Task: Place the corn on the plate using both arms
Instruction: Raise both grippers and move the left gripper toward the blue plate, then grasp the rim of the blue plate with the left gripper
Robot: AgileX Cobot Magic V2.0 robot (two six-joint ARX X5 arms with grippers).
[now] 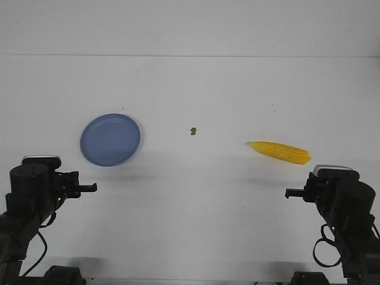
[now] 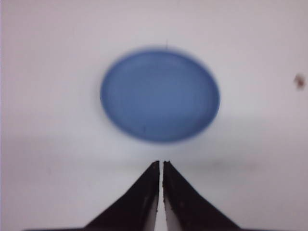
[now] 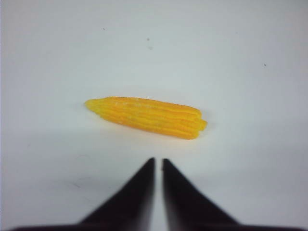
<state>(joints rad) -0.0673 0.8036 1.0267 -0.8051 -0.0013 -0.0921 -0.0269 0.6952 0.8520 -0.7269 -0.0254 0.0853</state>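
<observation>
On the white table (image 1: 196,202), left side, sits the plate (image 1: 110,139), blue, round, w/ nothing on it. Corn (image 1: 279,152) lies flat on the right side, well apart from the plate, pointed tip twd table centre, blunt end twd the right edge. Small brown speck (image 1: 193,130) btwn them, a bit farther back. Left gripper (image 1: 89,187) is raised at the near-left corner, pointing inward, just short of the plate; left wrist view shows the plate (image 2: 160,94) ahead of its fingers (image 2: 144,192), which are pressed nearly together w/ only a thin slit, holding nothing. Right gripper (image 1: 292,193) mirrors it at near-right, just in front of the corn, not touching. Right wrist view: corn (image 3: 149,117) lies crosswise beyond the fingertips (image 3: 183,197), jaws likewise drawn together, nothing btwn them.
</observation>
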